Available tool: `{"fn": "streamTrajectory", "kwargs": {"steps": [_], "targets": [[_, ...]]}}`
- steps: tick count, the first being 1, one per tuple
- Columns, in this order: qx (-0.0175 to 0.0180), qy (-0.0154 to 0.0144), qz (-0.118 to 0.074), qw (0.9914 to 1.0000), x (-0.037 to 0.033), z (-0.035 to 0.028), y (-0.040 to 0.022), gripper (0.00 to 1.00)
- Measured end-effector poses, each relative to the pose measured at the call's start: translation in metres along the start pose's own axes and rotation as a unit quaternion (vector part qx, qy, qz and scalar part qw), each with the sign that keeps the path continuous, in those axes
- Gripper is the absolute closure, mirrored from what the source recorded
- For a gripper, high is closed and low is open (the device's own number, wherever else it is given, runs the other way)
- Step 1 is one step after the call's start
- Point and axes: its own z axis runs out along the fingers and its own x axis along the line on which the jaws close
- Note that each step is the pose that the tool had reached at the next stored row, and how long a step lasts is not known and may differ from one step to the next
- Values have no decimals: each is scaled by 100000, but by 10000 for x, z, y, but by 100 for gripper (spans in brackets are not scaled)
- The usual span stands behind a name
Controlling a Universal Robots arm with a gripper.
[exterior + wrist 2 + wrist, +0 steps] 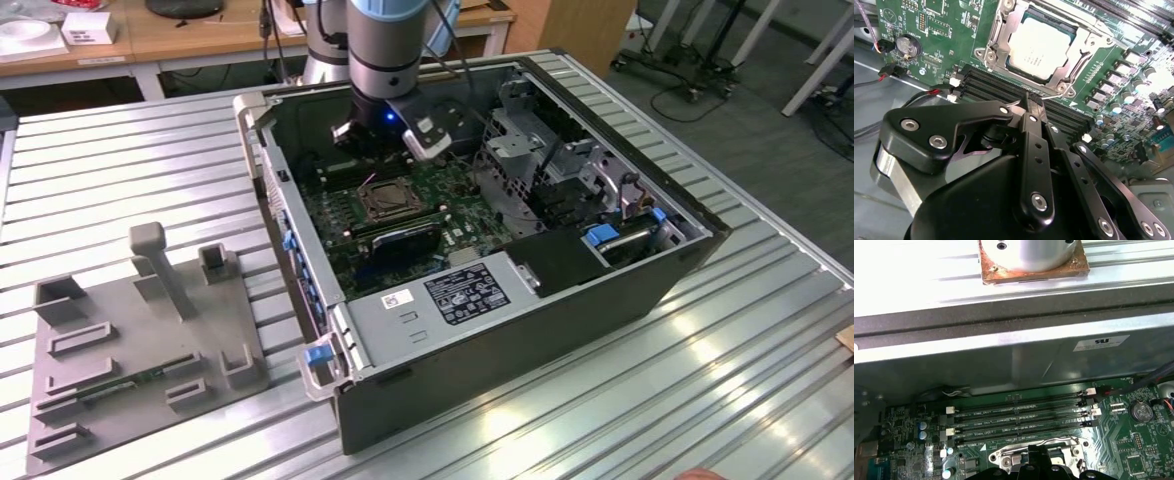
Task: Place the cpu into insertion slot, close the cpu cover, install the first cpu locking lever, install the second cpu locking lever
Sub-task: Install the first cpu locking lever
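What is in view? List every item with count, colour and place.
computer case: one, black, open, on the table
table: one, silver slats, beneath the case
circuit board: one, green, inside the case
cpu: one, tan-silver, seated in the insertion slot
cpu cover: one, silvery, down around the cpu
memory slots: eight, black, on both sides of the insertion slot
coin battery: one, silver, on the circuit board
fixture tray: one, grey, on the table, exterior view's left
arm: one, grey and blue, reaching into the case
gripper: one, black, near the memory slots
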Motion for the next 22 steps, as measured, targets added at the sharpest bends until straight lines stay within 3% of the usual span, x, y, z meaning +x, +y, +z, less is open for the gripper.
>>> {"fn": "streamTrajectory", "kwargs": {"steps": [9,15,22], "targets": [[-309,-130,518,99998,16,24,42,89],[-305,-690,2387,99969,21,37,43,89],[-262,-838,2881,99955,44,50,70,89]]}}
